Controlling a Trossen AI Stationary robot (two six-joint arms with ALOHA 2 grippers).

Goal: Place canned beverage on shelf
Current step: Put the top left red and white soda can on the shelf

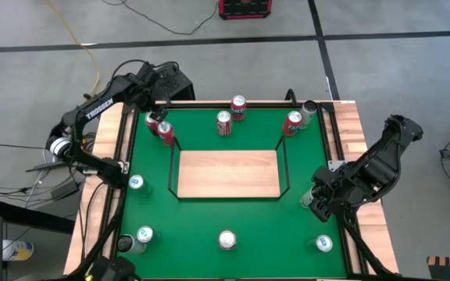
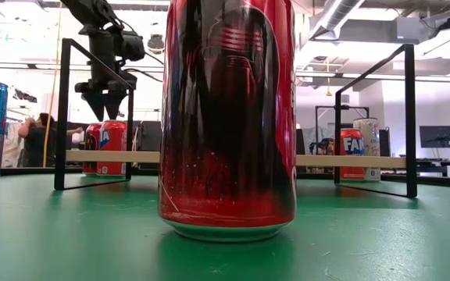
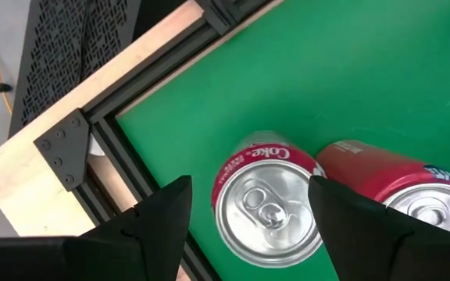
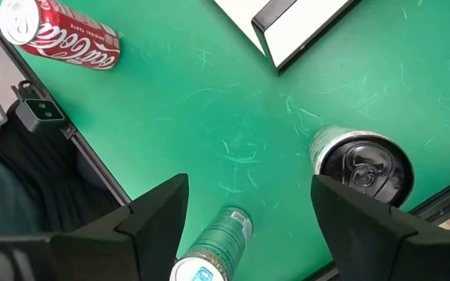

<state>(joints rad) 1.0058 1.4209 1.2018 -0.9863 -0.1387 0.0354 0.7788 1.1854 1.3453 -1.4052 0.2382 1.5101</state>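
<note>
Red Coke can (image 3: 268, 204) upright at table's far-left corner, long axis vertical, pull-tab top up. Likely rigid but dentable, smooth slippery wall; grip mid-body from sides. Second red can (image 3: 401, 181) just beside it. Left gripper (image 3: 248, 226) spread, hovering above, straddling can. Shelf (image 1: 228, 173) mid-table, bare. Right gripper (image 4: 248, 222) spread, waiting near-right over green can (image 4: 213, 250).

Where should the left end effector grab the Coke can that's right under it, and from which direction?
Come straight down from above and close on the round side wall just below the rim. The Coke can stands upright between the open left end effector; a second can crowds one side.
</note>
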